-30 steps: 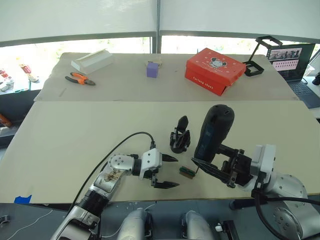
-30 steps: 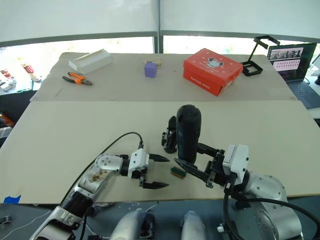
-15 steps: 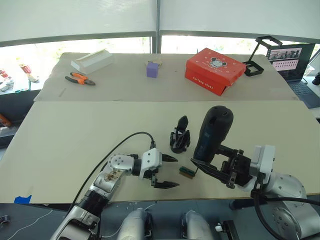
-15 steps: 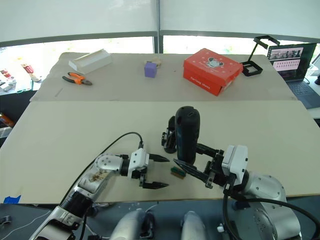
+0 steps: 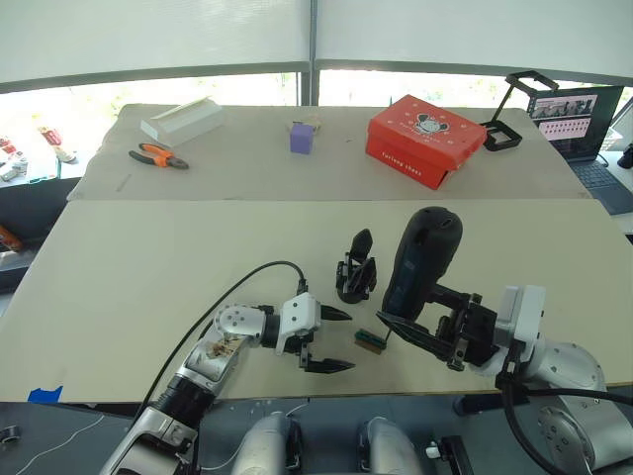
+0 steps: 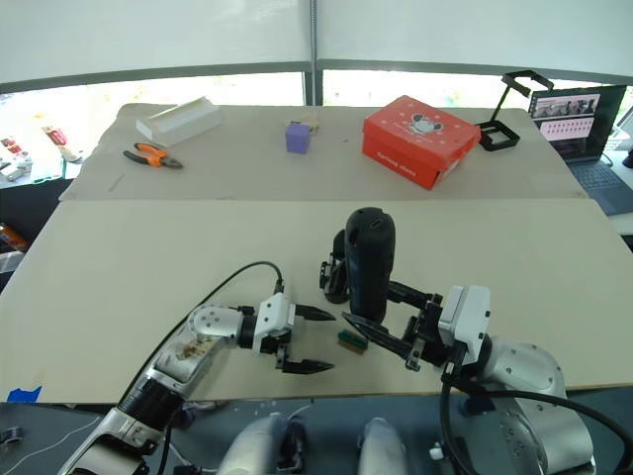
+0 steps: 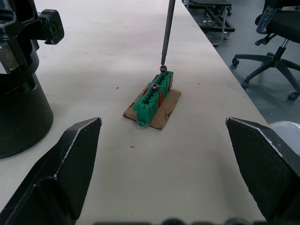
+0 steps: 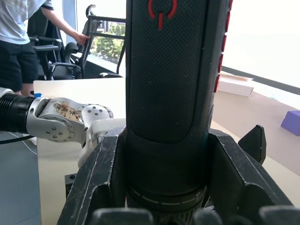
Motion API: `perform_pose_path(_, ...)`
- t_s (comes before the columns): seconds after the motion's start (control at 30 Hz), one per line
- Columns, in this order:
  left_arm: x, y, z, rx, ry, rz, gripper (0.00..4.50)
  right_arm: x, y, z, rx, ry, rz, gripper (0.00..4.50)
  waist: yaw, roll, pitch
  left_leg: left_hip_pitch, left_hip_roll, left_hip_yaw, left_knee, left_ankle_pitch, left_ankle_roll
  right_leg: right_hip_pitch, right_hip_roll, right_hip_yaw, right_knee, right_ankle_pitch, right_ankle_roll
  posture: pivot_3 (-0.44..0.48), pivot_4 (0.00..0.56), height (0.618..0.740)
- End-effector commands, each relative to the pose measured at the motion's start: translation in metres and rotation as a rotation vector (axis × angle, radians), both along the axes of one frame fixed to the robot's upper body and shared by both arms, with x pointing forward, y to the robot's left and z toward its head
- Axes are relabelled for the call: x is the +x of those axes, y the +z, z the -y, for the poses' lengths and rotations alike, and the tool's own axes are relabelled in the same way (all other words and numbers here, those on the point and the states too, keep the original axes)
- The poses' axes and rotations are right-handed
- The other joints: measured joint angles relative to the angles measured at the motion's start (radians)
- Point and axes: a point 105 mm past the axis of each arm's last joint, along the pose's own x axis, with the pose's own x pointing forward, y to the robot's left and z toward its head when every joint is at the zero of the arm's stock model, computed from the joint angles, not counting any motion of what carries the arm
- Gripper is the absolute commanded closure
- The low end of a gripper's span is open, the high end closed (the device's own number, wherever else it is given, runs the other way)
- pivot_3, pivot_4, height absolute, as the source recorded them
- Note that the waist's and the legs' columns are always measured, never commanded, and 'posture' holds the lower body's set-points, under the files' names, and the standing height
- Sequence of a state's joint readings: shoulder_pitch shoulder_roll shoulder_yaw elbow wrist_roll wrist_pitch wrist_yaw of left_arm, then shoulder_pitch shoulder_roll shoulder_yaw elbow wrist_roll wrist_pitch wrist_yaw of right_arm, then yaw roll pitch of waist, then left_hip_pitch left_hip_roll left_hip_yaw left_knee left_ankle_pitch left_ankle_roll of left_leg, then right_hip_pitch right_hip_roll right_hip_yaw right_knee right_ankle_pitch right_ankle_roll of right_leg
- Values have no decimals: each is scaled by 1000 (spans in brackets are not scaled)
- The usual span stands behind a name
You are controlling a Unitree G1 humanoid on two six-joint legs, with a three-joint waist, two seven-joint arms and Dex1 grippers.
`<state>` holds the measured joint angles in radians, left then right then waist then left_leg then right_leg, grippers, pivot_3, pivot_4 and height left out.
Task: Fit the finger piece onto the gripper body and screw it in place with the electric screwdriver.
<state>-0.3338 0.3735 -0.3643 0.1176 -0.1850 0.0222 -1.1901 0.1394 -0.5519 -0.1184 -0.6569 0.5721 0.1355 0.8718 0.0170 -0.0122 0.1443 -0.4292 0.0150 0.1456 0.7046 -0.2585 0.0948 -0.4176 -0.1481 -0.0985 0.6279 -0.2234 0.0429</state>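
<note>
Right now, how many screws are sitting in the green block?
2 visible. One stands mid-row in the green block; the other sits at its far end, right under the tip of the electric screwdriver held by the right gripper. Others may be hidden.

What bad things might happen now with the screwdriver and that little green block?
The screwdriver bit touches a screw on the small green block, which lies loose, so it might slide or tip. The open left gripper isn't steadying it. The gripper body stands close behind and might get bumped.
</note>
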Motion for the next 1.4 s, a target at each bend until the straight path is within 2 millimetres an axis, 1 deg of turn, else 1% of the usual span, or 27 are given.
perform_pose_path(0.03, -3, 2, 1, -16, -8, 7, 0, -5, 11, -4, 23, 26, 60, 2585, 0, 0, 0, 0, 0, 0, 0, 0, 0, 0, 0, 0, 0, 0, 0, 0, 150, 740)
perform_pose_path(0.37, -4, 2, 1, -17, -6, 5, 0, -5, 9, -6, 19, 33, 52, 2585, 0, 0, 0, 0, 0, 0, 0, 0, 0, 0, 0, 0, 0, 0, 0, 0, 150, 740)
perform_pose_path(1.0, -3, 3, 2, -18, -4, 5, 0, -5, 11, -1, 16, 20, 54, 2585, 0, 0, 0, 0, 0, 0, 0, 0, 0, 0, 0, 0, 0, 0, 0, 0, 150, 740)
perform_pose_path(1.2, -3, 4, 2, -18, -6, 5, 0, -7, 10, -2, 29, 33, 29, 2585, 0, 0, 0, 0, 0, 0, 0, 0, 0, 0, 0, 0, 0, 0, 0, 0, 150, 740)
perform_pose_path(1.4, -2, 2, 1, -17, -3, 4, 0, -7, 5, -3, 29, 42, -11, 2585, 0, 0, 0, 0, 0, 0, 0, 0, 0, 0, 0, 0, 0, 0, 0, 0, 150, 740)
